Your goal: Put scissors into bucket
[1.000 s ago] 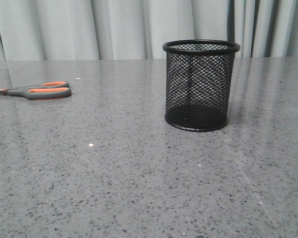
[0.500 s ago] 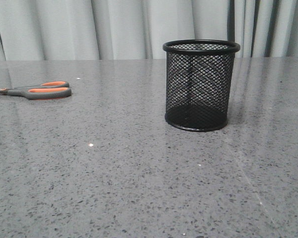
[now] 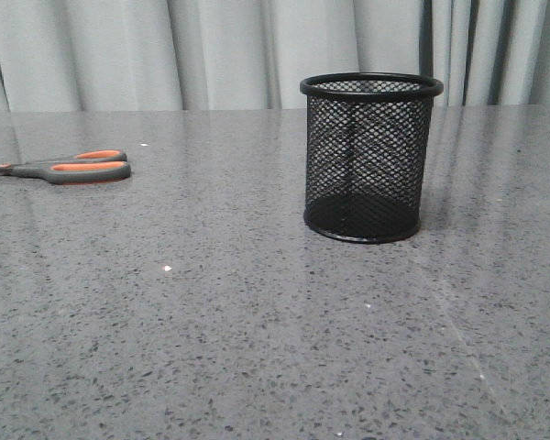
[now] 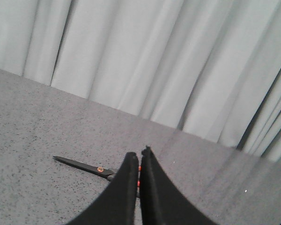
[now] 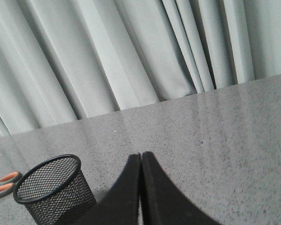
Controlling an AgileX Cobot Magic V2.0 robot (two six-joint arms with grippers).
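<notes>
Scissors (image 3: 69, 168) lie flat on tabletop (image 3: 257, 321), far left, well apart from bucket (image 3: 371, 156). Both grippers' fingers (image 4: 131, 187) pinched closed, empty. Risk: flat scissors skid during pickup; long blades tip the bucket.

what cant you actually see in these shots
- Scissors: the front view's left edge cuts off the blades; in the left wrist view the left claw covers the handles.
- Bucket: its base is cut off in the right wrist view, partly behind the right claw.
- Both arms: absent from the front view.
</notes>
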